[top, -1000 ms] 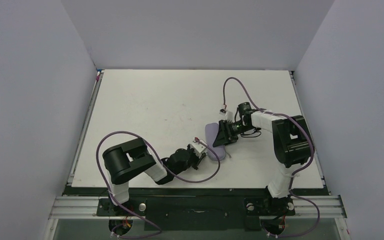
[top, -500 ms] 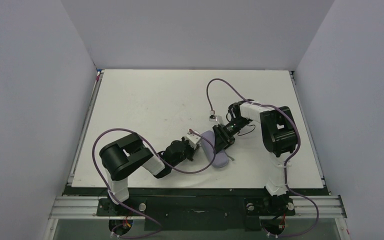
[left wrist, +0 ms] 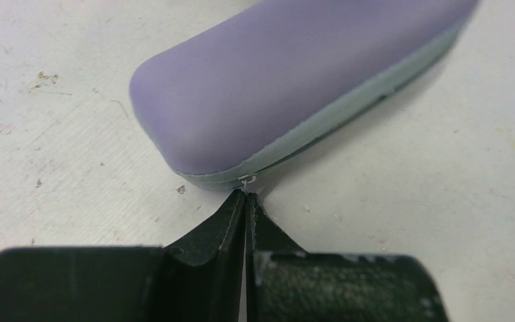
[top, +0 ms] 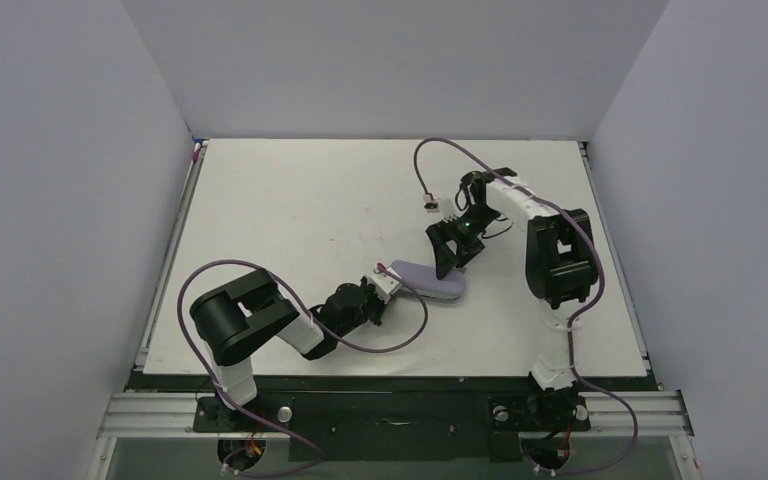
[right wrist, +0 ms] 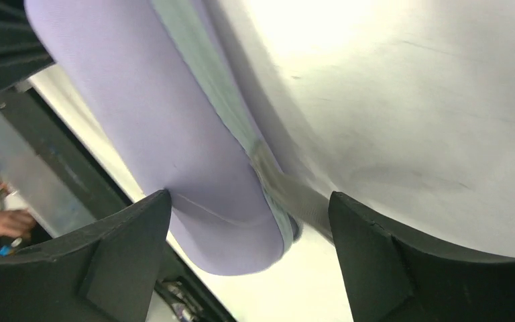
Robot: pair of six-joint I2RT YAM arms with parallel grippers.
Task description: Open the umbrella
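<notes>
The left gripper (left wrist: 247, 198) is closed tight, its two black fingertips pressed together at a tiny wire ring (left wrist: 247, 179) on the near end of a lavender case (left wrist: 275, 87). We cannot tell whether the tips actually pinch the ring or only touch it. The right gripper (right wrist: 247, 201) stands wide open, with one dark finger on either side of the case's opposite, rounded end and a gap showing on only one side.

From above, we see the left arm (top: 260, 320) lying low over the white table (top: 290, 200), stretched from its base toward the case's left end. The right arm (top: 555, 260) rises at its elbow beyond the case's right end and folds back, its wrist tipped down over that end. A purple cable (top: 430, 160) arcs above the right wrist.

The case is a smooth, matte, elongated oval with soft rounded corners, lying flat and closed. A pale grey-green band (left wrist: 375, 87) runs along its seam. The tabletop beside the case is scuffed and speckled with small marks. We cannot see the umbrella itself in any view; only this shut case shows, between the two grippers.
</notes>
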